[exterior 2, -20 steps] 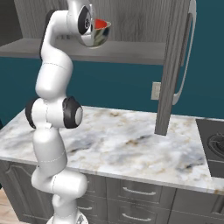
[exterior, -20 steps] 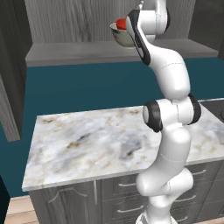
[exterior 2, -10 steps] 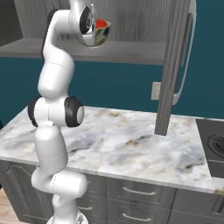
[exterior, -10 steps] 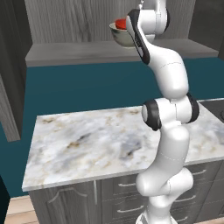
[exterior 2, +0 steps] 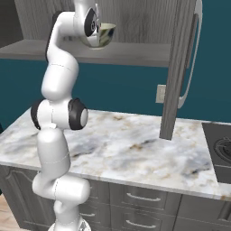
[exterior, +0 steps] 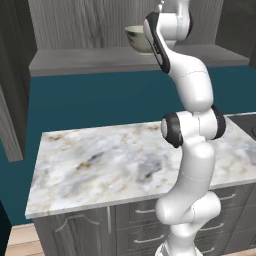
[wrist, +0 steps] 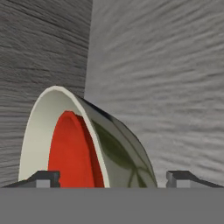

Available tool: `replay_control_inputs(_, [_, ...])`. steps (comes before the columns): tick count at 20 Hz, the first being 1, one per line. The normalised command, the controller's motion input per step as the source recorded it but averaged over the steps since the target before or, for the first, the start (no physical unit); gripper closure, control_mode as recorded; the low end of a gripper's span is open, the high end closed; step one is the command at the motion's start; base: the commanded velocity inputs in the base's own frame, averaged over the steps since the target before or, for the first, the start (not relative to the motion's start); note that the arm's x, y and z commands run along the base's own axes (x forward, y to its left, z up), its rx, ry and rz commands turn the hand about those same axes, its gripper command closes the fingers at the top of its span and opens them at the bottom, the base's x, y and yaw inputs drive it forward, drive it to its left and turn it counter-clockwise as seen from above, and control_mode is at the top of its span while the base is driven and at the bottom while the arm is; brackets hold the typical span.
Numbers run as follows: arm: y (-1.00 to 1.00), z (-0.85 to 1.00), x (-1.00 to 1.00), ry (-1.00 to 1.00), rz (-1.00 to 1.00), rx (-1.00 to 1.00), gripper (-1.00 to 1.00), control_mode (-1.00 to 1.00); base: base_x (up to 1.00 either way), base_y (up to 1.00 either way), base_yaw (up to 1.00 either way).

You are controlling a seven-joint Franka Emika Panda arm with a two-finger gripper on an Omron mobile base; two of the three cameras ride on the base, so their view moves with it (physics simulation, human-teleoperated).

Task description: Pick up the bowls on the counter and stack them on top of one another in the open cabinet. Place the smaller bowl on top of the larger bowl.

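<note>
The white-grey marble counter (exterior: 115, 165) with tan veining lies far below the end effector (wrist: 113, 177), its broad slab bare, with a straight front edge over grey drawer fronts (exterior 2: 149, 198). Up at the end effector's level, the flat grey shelf board (exterior: 80, 60) of the open grey wood-grain cabinet (wrist: 166, 65) runs wide to either side, and its hanging door (exterior 2: 178, 67) stands well off to one side in the right base view. In the hand view the cabinet's grained walls meet at an inner corner just beyond the bowls. The wide round grey-olive bowl (wrist: 118, 153), patterned with dark green outside and pale cream inside, sits on the shelf directly ahead of the end effector, and the small bright red round bowl (wrist: 72, 153) is nested within it, its smooth red surface framed by the cream rim. The end effector's jaws stand wide: the two dark fingertips (wrist: 46, 178) sit far apart, one to each side of the stacked bowls, and they grip nothing.
</note>
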Motion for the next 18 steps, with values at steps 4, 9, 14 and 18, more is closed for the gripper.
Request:
replay_control_inputs(4, [0.06, -0.32, 0.38, -0.03, 0.0, 0.0, -1.0, -1.0, 0.0, 0.0, 0.0])
replay_control_inputs(9, [0.01, -0.11, 0.12, -0.01, 0.0, 0.0, -1.0, -1.0, 0.0, 0.0, 0.0])
replay_control_inputs(14, [0.0, 0.01, -0.04, 0.0, 0.0, 0.0, -1.0, -1.0, 0.0, 0.0, 0.0])
replay_control_inputs(18, [0.0, 0.12, -0.34, 0.0, 0.0, 0.0, -1.0, -1.0, 0.0, 0.0, 0.0])
